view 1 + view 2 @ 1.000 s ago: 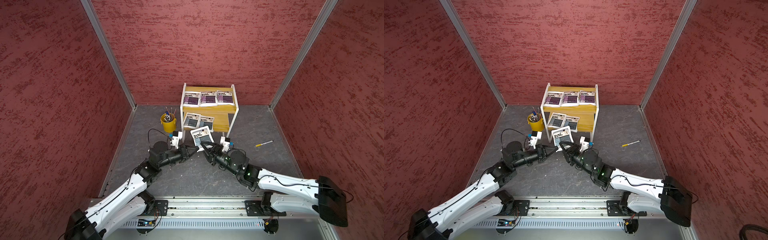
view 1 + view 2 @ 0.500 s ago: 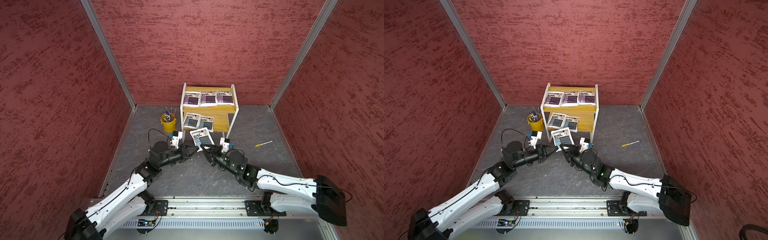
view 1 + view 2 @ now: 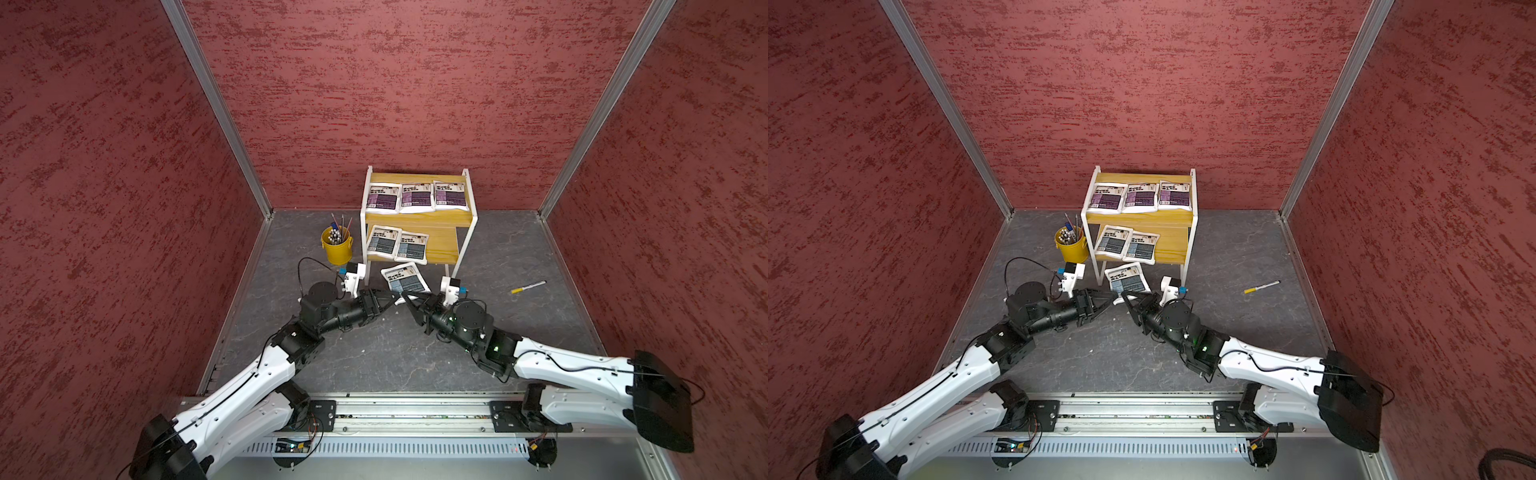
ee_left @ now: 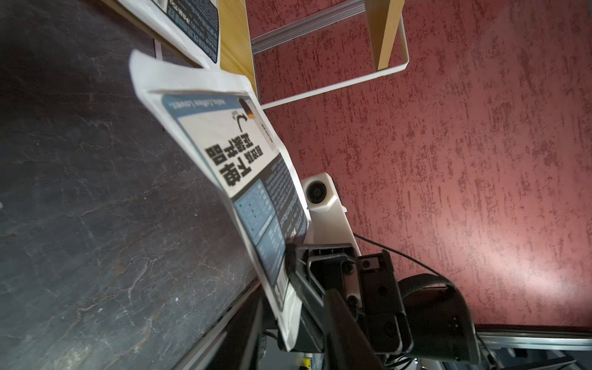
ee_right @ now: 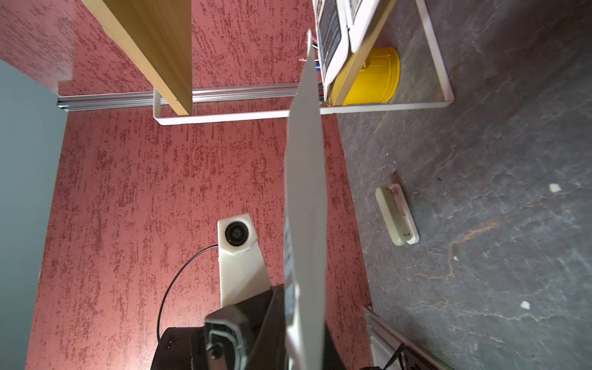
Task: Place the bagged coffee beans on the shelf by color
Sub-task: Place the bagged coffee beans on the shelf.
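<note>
In front of the shelf [image 3: 443, 246] [image 3: 1173, 246] a blue-grey bag of coffee beans [image 3: 405, 280] [image 3: 1127, 280] hangs tilted above the floor between both grippers. My right gripper [image 3: 410, 296] [image 5: 301, 333] is shut on its near edge; the right wrist view shows the bag [image 5: 306, 192] edge-on. My left gripper [image 3: 395, 296] [image 4: 291, 320] stands open, and that bag's [image 4: 237, 153] edge lies loose between its fingers. Three purple bags [image 3: 417, 198] lie on the upper tier. Two blue-grey bags [image 3: 384, 243] lie at the left of the lower tier.
A yellow pen bucket [image 3: 336, 249] stands left of the shelf. A yellow-and-white marker [image 3: 528, 286] lies on the floor to the right. A small white clip [image 5: 397, 214] lies on the floor near the bag. Red walls close in on three sides.
My right gripper has closed on the bag's edge while my left gripper has opened around it. The bag's far end has sunk.
</note>
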### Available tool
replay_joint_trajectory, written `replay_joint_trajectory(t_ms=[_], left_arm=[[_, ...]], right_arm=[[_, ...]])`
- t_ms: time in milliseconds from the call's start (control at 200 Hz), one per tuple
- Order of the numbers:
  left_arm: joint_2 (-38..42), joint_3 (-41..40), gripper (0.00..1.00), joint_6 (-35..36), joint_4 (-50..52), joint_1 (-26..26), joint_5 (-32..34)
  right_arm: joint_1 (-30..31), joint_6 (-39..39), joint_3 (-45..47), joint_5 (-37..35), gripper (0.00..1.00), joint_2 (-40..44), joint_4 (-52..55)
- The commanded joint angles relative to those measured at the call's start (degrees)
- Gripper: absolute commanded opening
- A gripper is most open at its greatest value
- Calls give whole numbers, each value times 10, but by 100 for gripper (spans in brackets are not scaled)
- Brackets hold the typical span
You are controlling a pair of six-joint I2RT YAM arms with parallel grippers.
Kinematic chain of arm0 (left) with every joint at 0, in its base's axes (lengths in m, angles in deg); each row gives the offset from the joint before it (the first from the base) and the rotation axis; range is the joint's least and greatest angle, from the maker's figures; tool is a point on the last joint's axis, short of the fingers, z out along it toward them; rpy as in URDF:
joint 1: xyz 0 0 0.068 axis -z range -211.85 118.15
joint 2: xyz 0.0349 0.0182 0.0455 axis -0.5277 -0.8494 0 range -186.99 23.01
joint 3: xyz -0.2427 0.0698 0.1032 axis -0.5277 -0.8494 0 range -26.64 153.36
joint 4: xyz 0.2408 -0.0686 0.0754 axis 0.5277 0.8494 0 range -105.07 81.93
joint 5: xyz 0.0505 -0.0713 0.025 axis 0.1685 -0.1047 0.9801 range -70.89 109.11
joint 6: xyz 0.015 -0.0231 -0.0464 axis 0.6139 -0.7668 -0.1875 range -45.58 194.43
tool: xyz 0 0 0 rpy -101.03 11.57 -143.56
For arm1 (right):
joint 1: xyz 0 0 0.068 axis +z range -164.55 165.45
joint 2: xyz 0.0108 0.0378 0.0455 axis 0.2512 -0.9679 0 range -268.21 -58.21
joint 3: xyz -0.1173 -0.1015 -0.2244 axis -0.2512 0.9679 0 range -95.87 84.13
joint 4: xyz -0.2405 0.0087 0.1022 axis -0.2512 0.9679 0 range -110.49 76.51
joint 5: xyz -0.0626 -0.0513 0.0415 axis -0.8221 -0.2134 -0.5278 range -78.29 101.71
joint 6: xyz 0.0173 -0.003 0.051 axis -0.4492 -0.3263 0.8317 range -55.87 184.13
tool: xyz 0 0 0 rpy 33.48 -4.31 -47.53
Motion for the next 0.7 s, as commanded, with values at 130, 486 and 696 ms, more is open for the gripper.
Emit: replay_joint_trajectory(t_ms=[130, 486, 696], left_arm=[[31, -9, 59, 8, 32, -30, -16], [102, -8, 100, 32, 164, -160, -97], [100, 3, 100, 65, 230, -185, -113]], right_arm=[[0, -40, -3, -35, 4, 53, 71], [0, -48, -3, 1, 3, 90, 198], [0, -58, -15, 9, 3, 63, 187]])
